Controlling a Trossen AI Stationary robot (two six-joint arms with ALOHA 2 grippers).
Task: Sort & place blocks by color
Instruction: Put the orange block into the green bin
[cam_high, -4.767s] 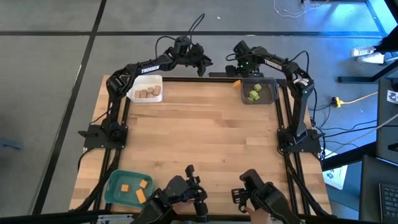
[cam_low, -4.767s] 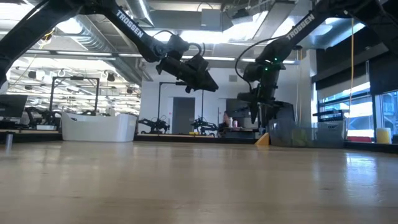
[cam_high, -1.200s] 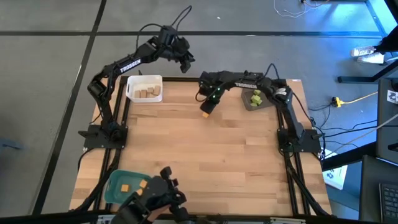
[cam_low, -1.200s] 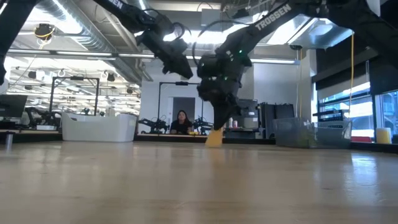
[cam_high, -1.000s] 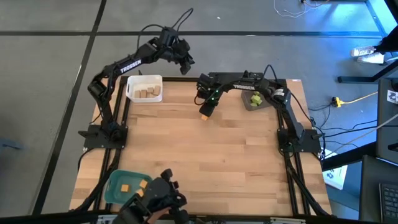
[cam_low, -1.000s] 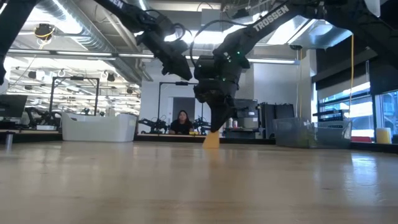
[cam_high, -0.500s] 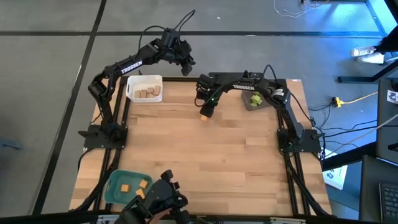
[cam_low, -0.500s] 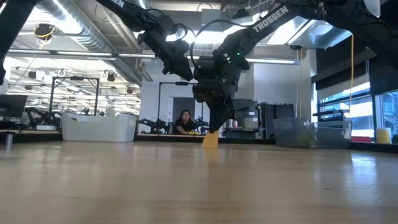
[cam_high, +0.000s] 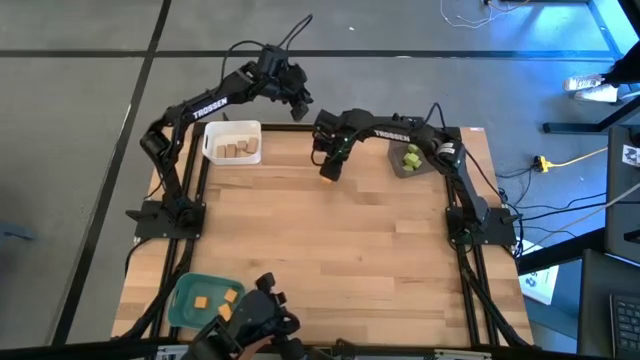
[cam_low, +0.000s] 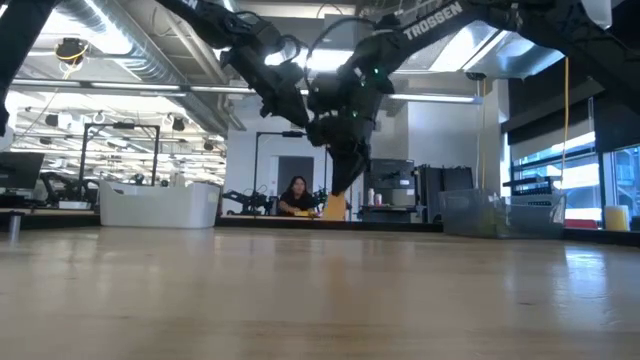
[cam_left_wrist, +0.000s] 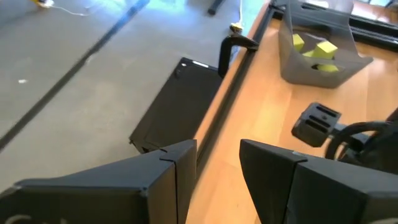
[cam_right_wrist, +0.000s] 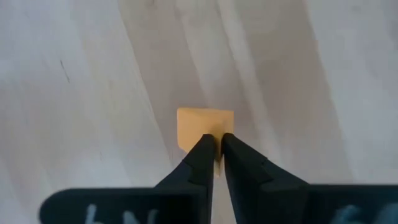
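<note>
An orange block (cam_high: 326, 174) hangs just above the far middle of the table, under my right gripper (cam_high: 329, 163), which is shut on it. Tan blocks (cam_high: 237, 149) lie in a white tray (cam_high: 214, 150) at the far left. Green blocks (cam_high: 410, 156) sit in a grey tray (cam_high: 432, 158) at the far right. More orange blocks (cam_high: 226, 305) rest in a teal tray (cam_high: 184, 310) at the near left. My left gripper (cam_left_wrist: 217, 168) stands open and empty, raised beyond the far edge (cam_high: 297, 103). My right gripper pinches the orange block's upper edge (cam_right_wrist: 214, 127) between its two fingertips (cam_right_wrist: 202, 149). The fingers come from above, pointing down. The block (cam_low: 335, 207) hangs below them, a little clear of the tabletop.
A wide bare stretch of wooden tabletop (cam_high: 340, 250) spreads between the trays. Dark handles with a hand (cam_high: 250, 322) show at the near edge. A person (cam_low: 293, 196) sits in the room beyond the table.
My right gripper has moved left and toward the near edge, away from the grey tray, taking the orange block with it. The block stood on the table before and now hangs just clear of it.
</note>
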